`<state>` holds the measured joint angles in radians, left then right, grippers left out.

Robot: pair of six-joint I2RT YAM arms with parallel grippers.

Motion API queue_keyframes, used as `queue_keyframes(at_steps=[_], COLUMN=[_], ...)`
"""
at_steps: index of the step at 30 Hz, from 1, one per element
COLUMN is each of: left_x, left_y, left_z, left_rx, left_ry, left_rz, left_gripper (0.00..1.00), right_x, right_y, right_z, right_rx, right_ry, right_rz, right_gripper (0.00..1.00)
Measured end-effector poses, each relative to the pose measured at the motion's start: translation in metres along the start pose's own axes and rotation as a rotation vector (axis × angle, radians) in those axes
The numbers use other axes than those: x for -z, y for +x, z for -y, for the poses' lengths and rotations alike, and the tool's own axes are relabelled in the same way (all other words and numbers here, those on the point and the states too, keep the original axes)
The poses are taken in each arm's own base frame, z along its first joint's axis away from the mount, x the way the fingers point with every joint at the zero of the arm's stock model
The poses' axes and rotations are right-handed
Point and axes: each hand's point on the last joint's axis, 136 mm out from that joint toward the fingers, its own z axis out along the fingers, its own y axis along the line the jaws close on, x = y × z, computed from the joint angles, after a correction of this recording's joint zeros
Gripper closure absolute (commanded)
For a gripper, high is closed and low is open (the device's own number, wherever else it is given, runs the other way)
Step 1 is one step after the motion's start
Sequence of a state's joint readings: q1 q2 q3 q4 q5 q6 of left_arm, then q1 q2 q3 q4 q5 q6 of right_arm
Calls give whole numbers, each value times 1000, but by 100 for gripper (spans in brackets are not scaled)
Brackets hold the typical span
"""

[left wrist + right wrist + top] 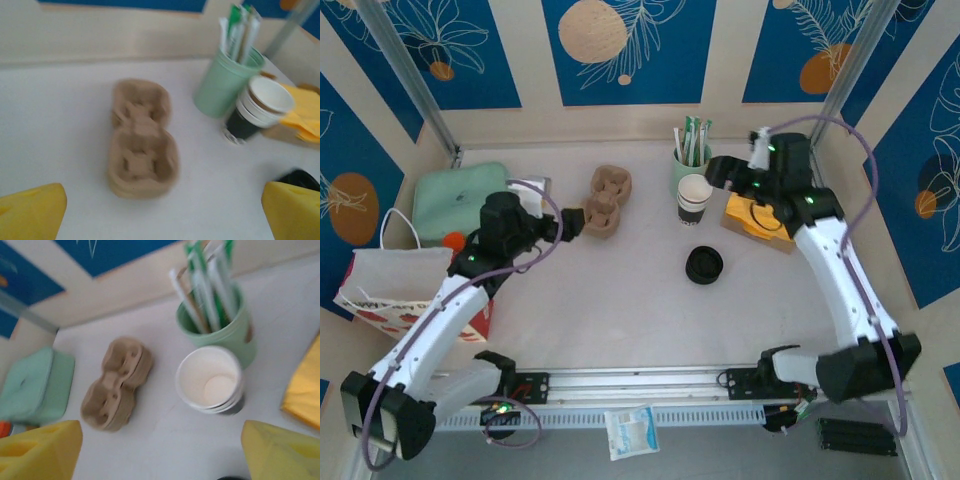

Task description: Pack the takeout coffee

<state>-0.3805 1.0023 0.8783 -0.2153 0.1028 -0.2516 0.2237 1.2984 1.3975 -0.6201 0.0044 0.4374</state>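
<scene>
Takeout coffee (695, 197): white paper cup, dark band low, top open, upright on the table just beside green stick cup (688, 160). Right gripper (160, 452) hovers over it, fingers spread wide, empty. Left gripper (160, 210) also wide, facing cup carrier (142, 140).

Upright open-topped white takeout coffee (695, 198)

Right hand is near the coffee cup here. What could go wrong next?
1. The takeout coffee stands close against the green cup of sticks, so the right hand may knock that cup over while closing.
2. It has no lid; the black lid lies apart, so a hard squeeze could buckle its rim.
</scene>
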Motion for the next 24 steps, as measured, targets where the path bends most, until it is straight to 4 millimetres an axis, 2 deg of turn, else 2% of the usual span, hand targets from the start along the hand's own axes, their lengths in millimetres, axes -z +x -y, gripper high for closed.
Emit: queue_keyframes(at_steps=[5,9,12,16,19,24], left_x=[7,11,13,14,14,15], left_y=[38,59,71,79,83,84], left_z=[24,29,29,26,26,27], left_rx=[26,28,25,34,36,33], left_ry=[35,17,4,-12,-14,-14], left_rz=[-131,-203,-239,-260,-270,-274], left_gripper=[1,1,1,1,1,1], right_x=[-47,-79,-100,-123,-133,-140], right_y=[31,35,40,54,64,66], right_z=[-19,-10,4,25,35,38], right_rx=[117,185,226,260,277,291], right_ry=[71,186,270,361,404,424], right_rz=[-244,-362,-436,-530,-585,-611], right_gripper=[35,51,59,61,62,65])
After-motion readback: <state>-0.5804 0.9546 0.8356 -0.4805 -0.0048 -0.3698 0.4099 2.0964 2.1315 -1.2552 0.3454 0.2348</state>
